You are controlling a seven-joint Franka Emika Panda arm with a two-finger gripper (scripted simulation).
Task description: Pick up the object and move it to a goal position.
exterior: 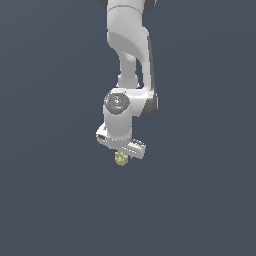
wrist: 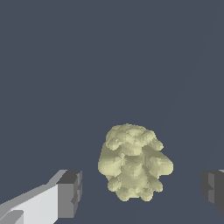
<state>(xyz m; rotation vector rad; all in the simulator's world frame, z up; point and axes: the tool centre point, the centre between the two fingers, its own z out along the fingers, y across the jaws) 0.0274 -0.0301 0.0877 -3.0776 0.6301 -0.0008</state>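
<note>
The object (wrist: 133,164) is a small lumpy pale olive-yellow thing with a bumpy surface, lying on the dark grey floor. In the exterior view the object (exterior: 121,159) peeks out just below the white gripper (exterior: 121,156), which hangs straight over it from the arm. In the wrist view the gripper (wrist: 142,192) is open, with one dark finger pad (wrist: 70,192) on one side of the object and the other pad (wrist: 213,189) on the other. Both pads stand apart from it, with gaps showing on each side.
The white arm (exterior: 129,60) comes down from the top of the exterior view. A plain dark grey surface (exterior: 50,175) fills everything around it.
</note>
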